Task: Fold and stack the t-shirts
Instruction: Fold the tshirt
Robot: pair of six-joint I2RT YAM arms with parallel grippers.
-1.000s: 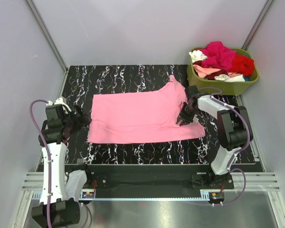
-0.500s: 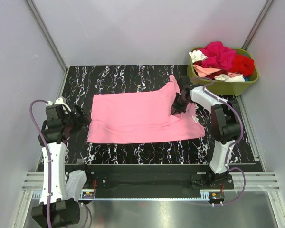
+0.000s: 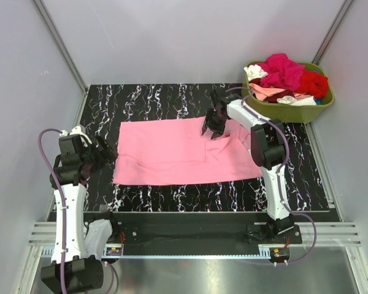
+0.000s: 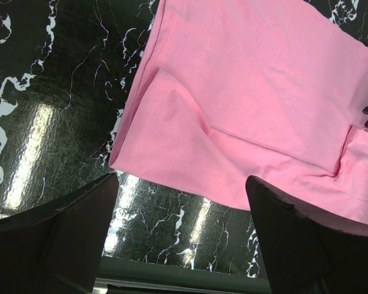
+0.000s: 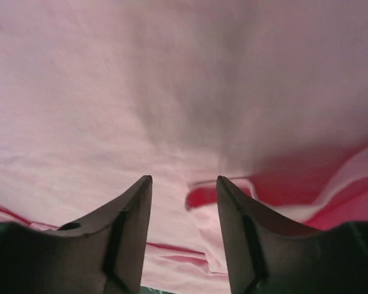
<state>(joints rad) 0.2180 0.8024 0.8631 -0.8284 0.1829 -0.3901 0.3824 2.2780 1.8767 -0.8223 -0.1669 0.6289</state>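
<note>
TUB: olive-green plastic tub (image 3: 289, 114), upper right, heaped with magenta, red, pale pink and white tees (image 3: 285, 70) | SHIRT: your medium pink short-sleeved tee (image 3: 165, 150) lies flat mid-frame on the black marbled table (image 3: 147, 98), flap folded over at its upper right | CLAWS: your left gripper (image 3: 108, 153) spread wide beside its left hem; right gripper (image 5: 184, 180) parted over the flap

Bright, even light — glare streaks on the glossy table (image 4: 30, 141) (left wrist view), soft shadows.

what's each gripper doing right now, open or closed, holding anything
left gripper: open, holding nothing
right gripper: open just above the pink t-shirt, nothing pinched
</note>
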